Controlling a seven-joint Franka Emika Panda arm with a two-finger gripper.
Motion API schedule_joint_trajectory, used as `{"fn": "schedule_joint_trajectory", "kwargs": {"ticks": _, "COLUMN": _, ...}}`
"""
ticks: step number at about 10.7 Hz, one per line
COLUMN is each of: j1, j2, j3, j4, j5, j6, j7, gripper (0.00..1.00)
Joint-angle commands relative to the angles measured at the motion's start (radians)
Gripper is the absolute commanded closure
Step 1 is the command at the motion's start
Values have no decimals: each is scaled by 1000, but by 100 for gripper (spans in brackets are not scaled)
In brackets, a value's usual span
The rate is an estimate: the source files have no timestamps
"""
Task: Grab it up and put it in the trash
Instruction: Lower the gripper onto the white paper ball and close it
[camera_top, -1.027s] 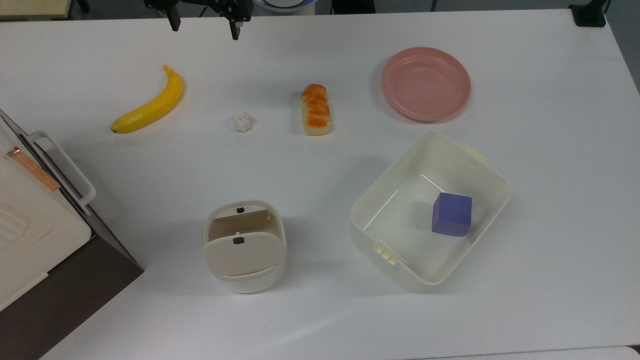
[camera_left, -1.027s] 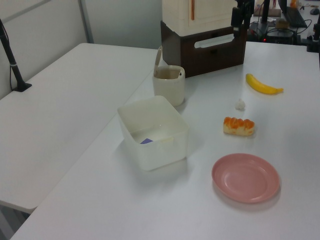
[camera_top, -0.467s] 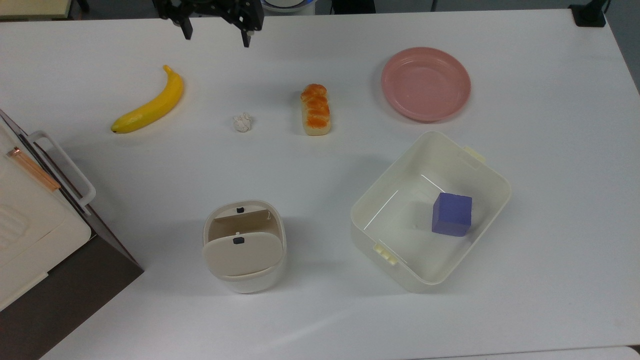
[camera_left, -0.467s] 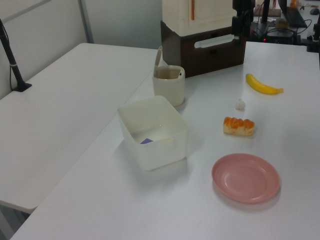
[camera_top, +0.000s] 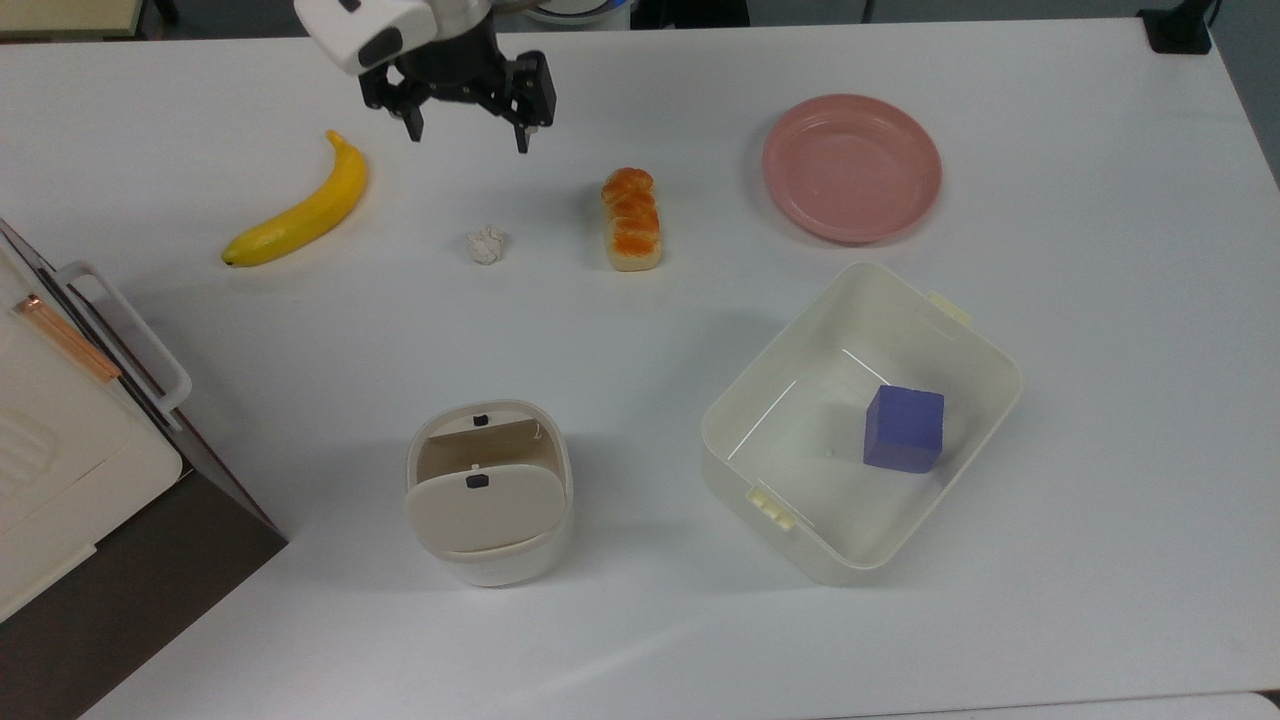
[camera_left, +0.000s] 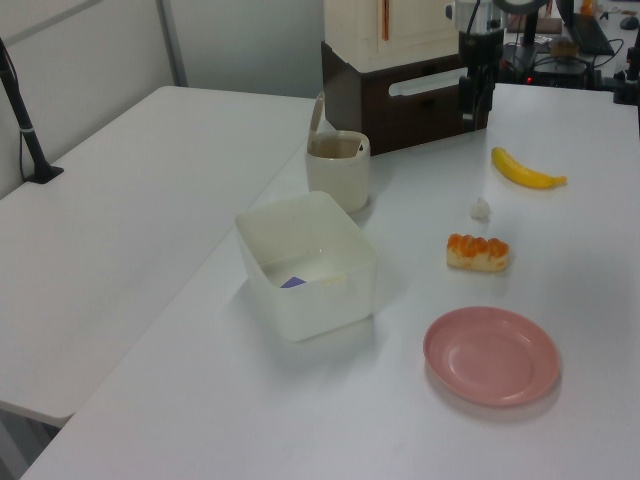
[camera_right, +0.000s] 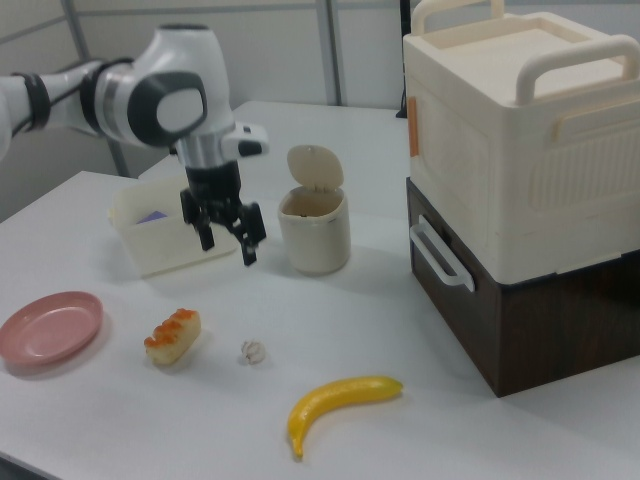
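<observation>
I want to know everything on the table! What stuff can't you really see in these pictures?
- Inside of the trash bin: top view, its flap lid covers much of the opening.
- Purple block: left view, mostly hidden behind the tub wall.
- Big cream box: top view, cut off by the picture's left edge.
- Paper wad: left view, too small to make out its crumples.

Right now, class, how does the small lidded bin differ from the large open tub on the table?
The bin is smaller and carries a beige swing-flap lid; the tub is larger and has no lid. The bin's lid bears small black marks; the tub has side tabs. The tub holds a purple cube. Both are cream with rounded corners.
</observation>
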Motion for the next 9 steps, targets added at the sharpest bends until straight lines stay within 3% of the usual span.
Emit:
{"fn": "schedule_joint_trajectory", "kwargs": {"ticks": 1, "j1": 3, "j2": -77, "j3": -13, "j4": -196, "j5": -30, "j6": 97, "j7": 1, "gripper": 0}}
{"fn": "schedule_joint_trajectory", "kwargs": {"ticks": 4, "j1": -24, "j2": -51, "j3": -62, "j4": -255, "j5": -29, "j6": 166, "j7": -21, "gripper": 0}}
{"fn": "schedule_joint_trajectory", "kwargs": {"ticks": 9, "j1": -25, "j2": 125, "j3": -58, "j4": -250, "j5": -33, "j6": 302, "j7": -77, "gripper": 4}}
